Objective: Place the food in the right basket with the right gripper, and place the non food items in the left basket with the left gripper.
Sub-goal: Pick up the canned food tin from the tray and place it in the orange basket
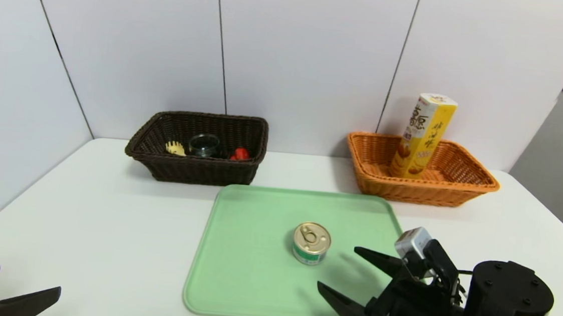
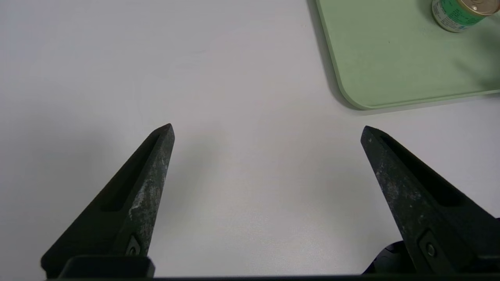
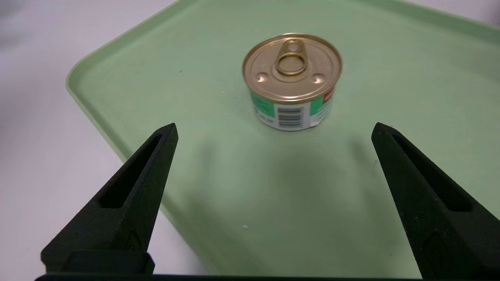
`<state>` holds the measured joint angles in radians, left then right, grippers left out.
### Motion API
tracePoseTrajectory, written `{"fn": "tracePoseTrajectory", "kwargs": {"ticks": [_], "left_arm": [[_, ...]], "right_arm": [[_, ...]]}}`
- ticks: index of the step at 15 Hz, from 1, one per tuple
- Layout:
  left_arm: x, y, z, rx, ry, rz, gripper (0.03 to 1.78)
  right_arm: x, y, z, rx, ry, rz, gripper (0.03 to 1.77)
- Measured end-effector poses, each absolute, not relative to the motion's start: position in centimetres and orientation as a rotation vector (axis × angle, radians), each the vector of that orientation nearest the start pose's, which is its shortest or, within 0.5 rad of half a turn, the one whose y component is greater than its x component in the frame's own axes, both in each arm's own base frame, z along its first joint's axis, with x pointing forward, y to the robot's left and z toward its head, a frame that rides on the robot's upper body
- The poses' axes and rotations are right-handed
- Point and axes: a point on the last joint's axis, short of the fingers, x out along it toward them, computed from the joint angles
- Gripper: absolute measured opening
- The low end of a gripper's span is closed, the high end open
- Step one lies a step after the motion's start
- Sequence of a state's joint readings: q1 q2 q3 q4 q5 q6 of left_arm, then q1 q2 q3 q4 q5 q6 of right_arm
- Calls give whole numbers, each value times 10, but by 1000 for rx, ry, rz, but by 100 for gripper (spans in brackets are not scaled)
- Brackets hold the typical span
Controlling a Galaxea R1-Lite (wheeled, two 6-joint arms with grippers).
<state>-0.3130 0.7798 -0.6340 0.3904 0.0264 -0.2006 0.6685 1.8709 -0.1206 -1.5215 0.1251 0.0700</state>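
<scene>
Hovering above the near right part of the pale green rectangular tray (image 1: 246, 286), the black pointed two-finger right gripper (image 1: 337, 266) has its fingers spread wide apart with nothing between them, and they point toward the small round tin with a gold pull-tab lid and a green-and-white label (image 1: 311, 243). The tin stands upright on the tray, lid up, near the fingertips but apart from them; the right wrist view shows a barcode on its label and the ring of the tab lying on the lid. The black pointed two-finger left gripper (image 1: 29, 285) is parked over the white tabletop (image 1: 119, 245) at the near left, away from the tray, its fingers also wide apart and holding nothing. Beyond the tray, on the right, sits the rectangular orange-tan wicker basket with a flared rim (image 1: 422, 191), and in it the tall yellow-and-white six-sided carton with Chinese writing (image 1: 421, 139) leans to the right, its upper part rising well above the rim. Beyond the tray on the left sits the rectangular dark brown wicker basket (image 1: 200, 170). Inside it are the pale wooden pasta fork (image 1: 175, 148), its toothed head showing, the small round dark glass dish (image 1: 204, 145) in the middle, and the small red rubber duck (image 1: 240, 154) on the right, partly hidden by the near rim.
</scene>
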Motion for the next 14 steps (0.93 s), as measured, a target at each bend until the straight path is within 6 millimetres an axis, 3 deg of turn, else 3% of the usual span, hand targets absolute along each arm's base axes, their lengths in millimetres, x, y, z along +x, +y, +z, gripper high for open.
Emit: {"fn": "tracePoseTrajectory", "kwargs": {"ticks": [7,14], "left_arm": [[69,-22,210,-109,542,-242,169],[68,-22,208,-108,545,-243,169]], "right_arm": [[180,150,69,1,298,773,171],[190,171,68,2,261,756,171]]}}
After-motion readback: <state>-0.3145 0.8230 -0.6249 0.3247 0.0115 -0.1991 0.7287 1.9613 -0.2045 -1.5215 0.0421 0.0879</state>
